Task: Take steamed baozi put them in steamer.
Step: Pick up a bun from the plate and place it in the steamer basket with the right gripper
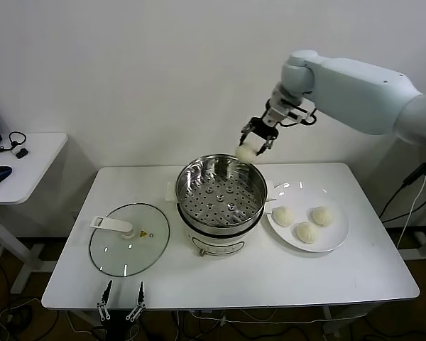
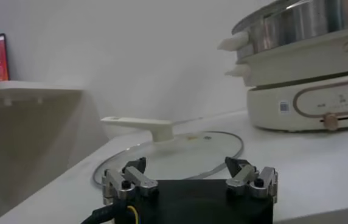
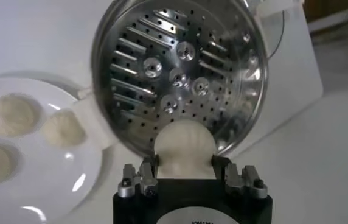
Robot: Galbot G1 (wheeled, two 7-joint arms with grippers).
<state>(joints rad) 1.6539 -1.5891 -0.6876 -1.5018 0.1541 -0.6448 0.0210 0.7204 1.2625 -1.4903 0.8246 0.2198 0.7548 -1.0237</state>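
My right gripper (image 1: 255, 141) hangs above the far rim of the steamer (image 1: 220, 193), shut on one cream-white baozi (image 1: 246, 152). In the right wrist view that baozi (image 3: 184, 148) sits squeezed between the fingers, over the edge of the perforated tray (image 3: 180, 73), which holds nothing. Three more baozi (image 1: 307, 223) lie on the white plate (image 1: 334, 239) right of the steamer. My left gripper (image 1: 121, 302) is parked low at the table's front edge, open with nothing in it, as the left wrist view (image 2: 189, 173) shows.
The glass lid (image 1: 130, 248) with a white handle lies flat on the table left of the steamer. A side table (image 1: 28, 160) with a mouse stands at the far left. Cables hang at the right past the table's edge.
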